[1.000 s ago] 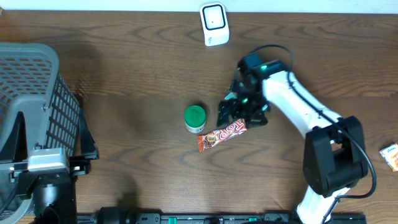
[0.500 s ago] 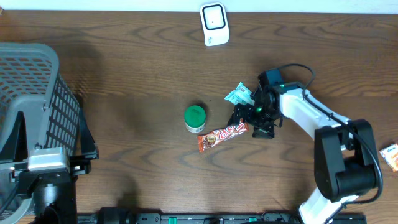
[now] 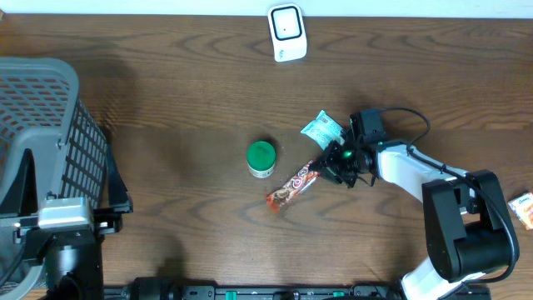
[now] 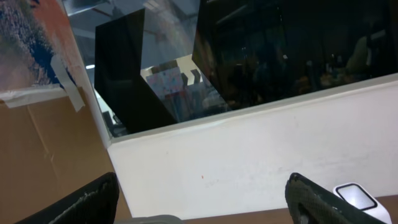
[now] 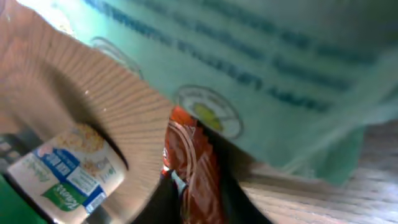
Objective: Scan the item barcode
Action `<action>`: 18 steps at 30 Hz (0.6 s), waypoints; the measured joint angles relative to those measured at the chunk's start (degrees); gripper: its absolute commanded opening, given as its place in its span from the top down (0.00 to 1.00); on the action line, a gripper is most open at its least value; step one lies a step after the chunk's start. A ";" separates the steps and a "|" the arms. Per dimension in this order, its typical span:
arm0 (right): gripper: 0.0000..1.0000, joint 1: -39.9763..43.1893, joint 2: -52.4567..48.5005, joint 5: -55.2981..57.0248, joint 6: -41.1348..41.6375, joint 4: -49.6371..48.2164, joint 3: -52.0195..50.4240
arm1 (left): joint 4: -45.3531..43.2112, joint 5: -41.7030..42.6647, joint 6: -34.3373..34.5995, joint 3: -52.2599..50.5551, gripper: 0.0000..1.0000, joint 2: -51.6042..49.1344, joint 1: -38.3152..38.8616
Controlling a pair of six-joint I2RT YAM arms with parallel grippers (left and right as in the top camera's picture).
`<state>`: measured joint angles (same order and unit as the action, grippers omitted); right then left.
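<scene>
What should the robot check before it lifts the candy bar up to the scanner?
1. Right claw shut on the candy bar: ok, it pinches the bar's right end.
2. Firm hold: cannot tell, only the end of the wrapper is pinched.
3. Barcode facing outward: cannot tell, no view shows a barcode.
4. Scanner reachable: ok, it stands at the table's far edge with bare wood between.
5. Green-lidded jar apart from the bar: ok, close but not touching.
6. Left claw out of the way: ok, open and holding nothing.
</scene>
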<state>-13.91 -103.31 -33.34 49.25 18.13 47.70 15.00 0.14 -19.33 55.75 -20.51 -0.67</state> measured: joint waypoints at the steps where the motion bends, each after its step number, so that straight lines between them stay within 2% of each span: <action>1: 0.99 0.09 0.04 -0.26 0.31 -0.35 -0.17 | 0.00 0.00 0.02 -0.13 0.14 0.00 0.00; 8: 0.99 0.24 0.50 -0.63 -0.44 -0.50 -0.44 | 0.02 0.00 0.02 -1.55 0.14 0.00 0.00; 12: 0.98 0.00 3.43 2.91 -2.64 7.15 -0.09 | -0.02 0.00 0.00 -1.88 0.14 0.00 0.00; 18: 0.98 -0.92 14.69 27.96 -4.46 25.99 0.70 | -0.17 0.00 0.02 -1.92 0.14 0.00 0.00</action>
<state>-14.83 -88.62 -5.39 44.80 44.12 48.40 14.83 0.14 -19.31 53.82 -20.51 -0.67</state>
